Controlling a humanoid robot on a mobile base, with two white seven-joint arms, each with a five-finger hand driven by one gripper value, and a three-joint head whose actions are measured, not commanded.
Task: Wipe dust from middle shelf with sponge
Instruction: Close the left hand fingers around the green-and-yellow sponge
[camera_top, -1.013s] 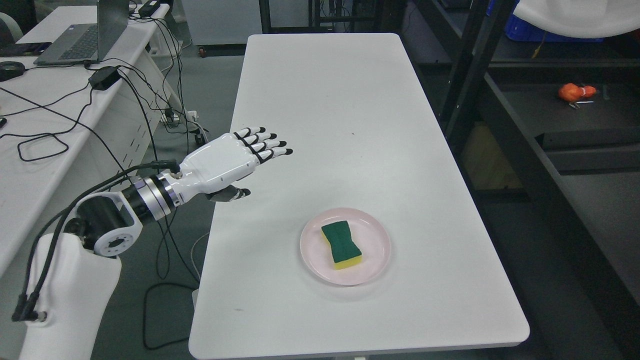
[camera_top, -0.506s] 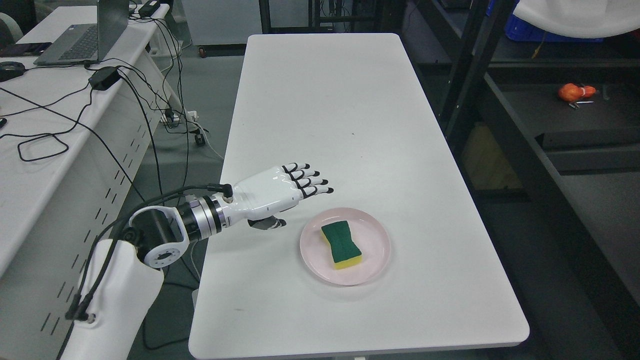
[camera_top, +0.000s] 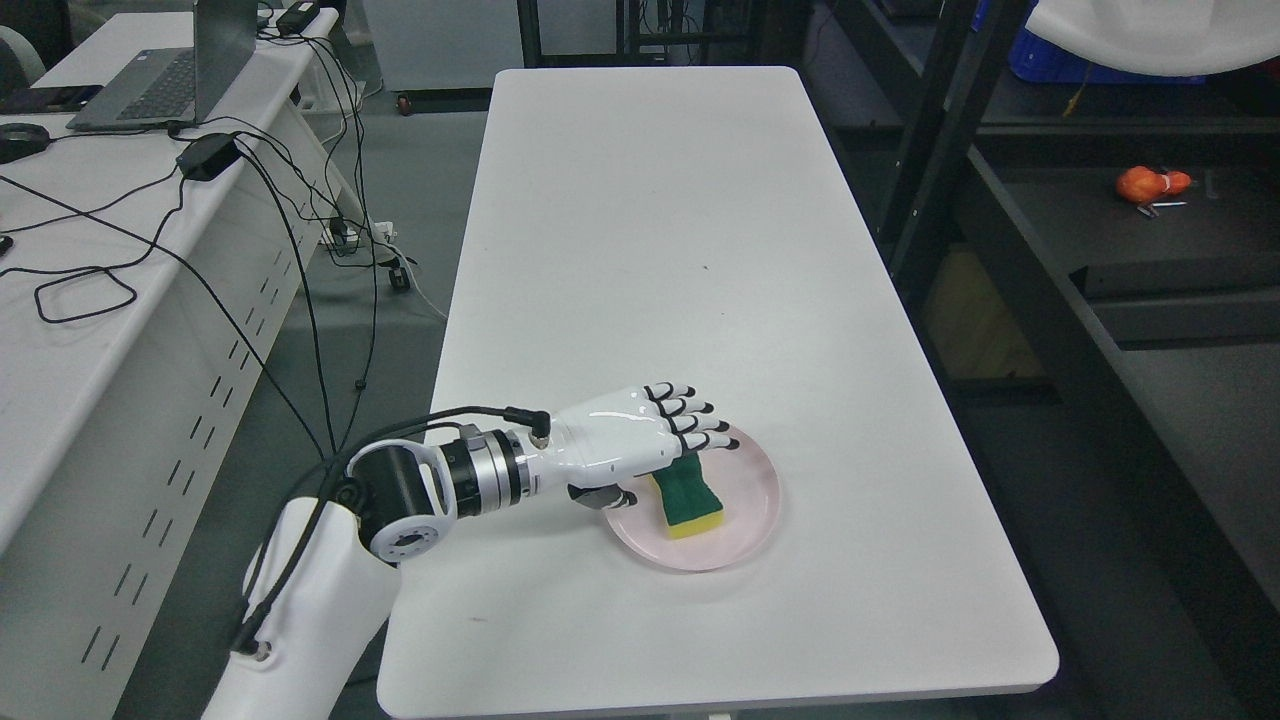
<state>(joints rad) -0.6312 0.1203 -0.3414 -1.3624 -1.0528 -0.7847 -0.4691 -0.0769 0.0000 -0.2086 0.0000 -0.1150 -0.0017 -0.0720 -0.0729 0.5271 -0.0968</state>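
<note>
Left hand is what I have over the plate, fingers extended and relaxed, thumb tucked below the palm, grasping nothing as far as I can see. It sits above the far end of the sponge, which lies green side up, yellow foam beneath, on the pink plate near the front of the white table. Whether the fingertips already touch the sponge I cannot tell from this angle.

My main worry is the plate. It is shallow and loose on a smooth top, so if I close the thumb against its rim instead of the sponge's side, I expect it to skid or tip. I judge the sponge soft and light; a pinch on one end only could let it fold and slip out on the lift. Pressing down too hard would squash it flat and leave the fingers nothing to close around.

Farther out, the dark shelf stands well apart to the right, beyond the table edge, with an orange object lying on it. Carrying a weakly held sponge that far is where I would most likely drop it, and a careless sweep could knock that object.
</note>
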